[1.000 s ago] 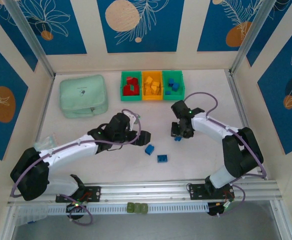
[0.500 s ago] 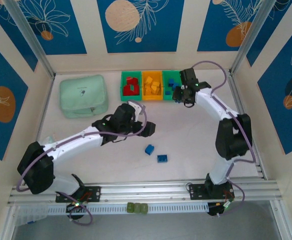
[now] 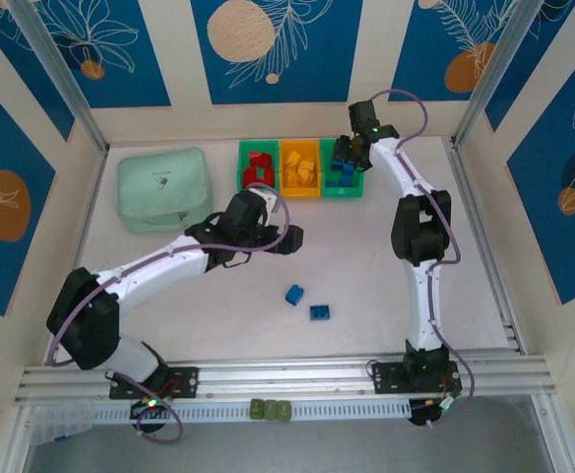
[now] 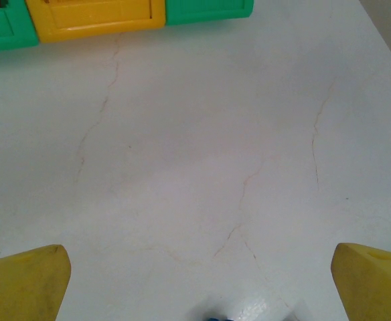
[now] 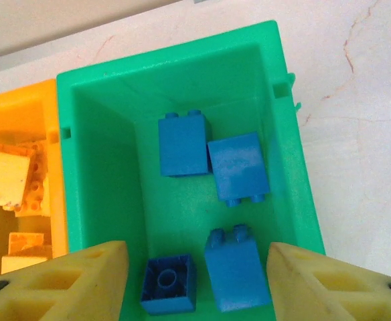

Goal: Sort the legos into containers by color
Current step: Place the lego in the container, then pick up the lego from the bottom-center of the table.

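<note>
Sorting is being carried toward its end, it is judged: nearest the arm bases a blue lego [image 3: 293, 294] and a second blue lego [image 3: 319, 312] are being left lying near each other on the table [image 3: 386, 286], loose and ungripped. Just beyond them the left gripper [image 3: 292, 236] is being held over bare table, jaws spread wide with nothing between them. This is being confirmed by the left wrist view, where its yellow fingers [image 4: 21, 284] are being seen far apart. Farthest off, the right gripper [image 5: 195, 245] is being held above the right green bin [image 5: 102, 167], jaws parted and nothing clamped; a drop into that bin is judged to be the step in hand. Four blue bricks [image 5: 183, 144] on the bin floor are being shown plainly by the right wrist view, while from above they are being partly hidden by the arm. The red-filled bin [image 3: 258, 193] is being shown partly covered and the orange bin [image 3: 300, 194] whole from the top. Next, an open gripper is being called for over a loose lego, squared to its sides.
</note>
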Robot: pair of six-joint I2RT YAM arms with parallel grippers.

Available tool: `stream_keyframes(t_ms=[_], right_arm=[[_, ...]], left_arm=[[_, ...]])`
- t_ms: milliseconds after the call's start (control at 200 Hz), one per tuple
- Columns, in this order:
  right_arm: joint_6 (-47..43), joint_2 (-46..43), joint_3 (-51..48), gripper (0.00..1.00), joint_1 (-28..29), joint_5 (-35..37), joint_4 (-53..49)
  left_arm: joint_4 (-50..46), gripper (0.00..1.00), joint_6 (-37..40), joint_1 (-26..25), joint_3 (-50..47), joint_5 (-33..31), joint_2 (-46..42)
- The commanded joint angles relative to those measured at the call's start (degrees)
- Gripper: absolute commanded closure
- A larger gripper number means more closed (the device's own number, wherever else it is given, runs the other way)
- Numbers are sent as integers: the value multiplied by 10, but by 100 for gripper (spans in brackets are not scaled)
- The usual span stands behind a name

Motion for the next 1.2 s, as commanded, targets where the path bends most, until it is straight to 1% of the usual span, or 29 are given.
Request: stream_keyframes(t_ms=[0,125,230,380,590,685,770,870,975,1195], right_arm=[[-17,-51,-23,41,17,-11,-13],[-18,-121,-110,38,38,0,7],[-7,-181,-193,35,52,-28,23],[10,-257,-295,32,81,-31,23],[25,-329,-405,29,139,-36,-1],[44,-360,-464,29,167,-49,11],[63,-375,-504,29,196,-63,12],[73,-387,-539,28,243,-53,15],[87,-392,-567,26,287,-60,27],[136,-372,-595,24,346,-59,35]], left_arm=[[-6,1,-8,5,12,-8,-4],[-10,1,-12,6,3,-1,-17],[-12,1,-14,6,-15,1,-39],[-32,1,-18,6,-42,-4,-78],[-67,1,-34,7,-89,-22,-138],[-70,1,-50,7,-122,-32,-173],[-75,1,-62,7,-148,-45,-201],[-95,1,-71,7,-169,-61,-230],[-109,1,-83,8,-193,-77,-261],[-129,1,-112,9,-233,-97,-309]])
